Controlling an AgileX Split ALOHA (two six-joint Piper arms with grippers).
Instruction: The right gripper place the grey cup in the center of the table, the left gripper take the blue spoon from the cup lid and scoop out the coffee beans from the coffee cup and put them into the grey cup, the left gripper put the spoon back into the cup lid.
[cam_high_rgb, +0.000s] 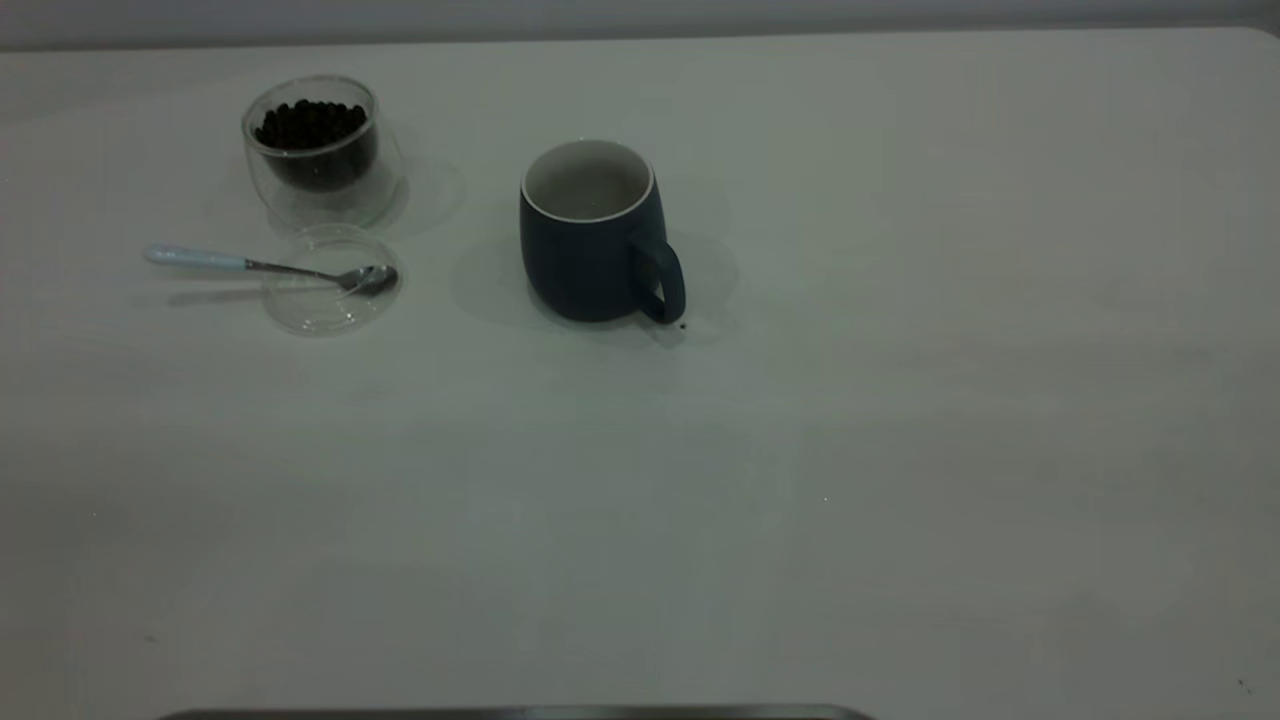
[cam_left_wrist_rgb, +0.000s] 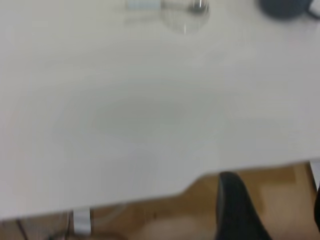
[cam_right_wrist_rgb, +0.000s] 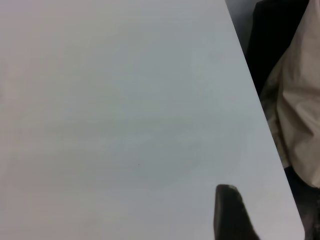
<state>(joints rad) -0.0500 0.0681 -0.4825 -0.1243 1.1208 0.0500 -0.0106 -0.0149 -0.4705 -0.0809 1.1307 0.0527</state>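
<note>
The grey cup (cam_high_rgb: 590, 235) stands upright near the middle of the table (cam_high_rgb: 800, 450), handle toward the front right; what shows of its inside is pale. The coffee cup (cam_high_rgb: 320, 150), holding coffee beans (cam_high_rgb: 310, 125), stands at the back left. In front of it lies the cup lid (cam_high_rgb: 330, 305), with the blue spoon (cam_high_rgb: 250, 265) lying across it, bowl on the lid and handle pointing left. Neither gripper shows in the exterior view. My left gripper (cam_left_wrist_rgb: 274, 192) is open and empty beyond the table's front edge; the lid (cam_left_wrist_rgb: 182, 20) and grey cup (cam_left_wrist_rgb: 285, 7) lie far off. My right gripper (cam_right_wrist_rgb: 270, 215) is open over bare table near its edge.
One stray bean (cam_high_rgb: 683, 325) lies beside the grey cup's handle. A wooden floor (cam_left_wrist_rgb: 165, 215) shows beyond the table edge in the left wrist view. Pale cloth (cam_right_wrist_rgb: 300, 110) hangs past the table edge in the right wrist view. A dark strip (cam_high_rgb: 520, 713) lies along the front edge.
</note>
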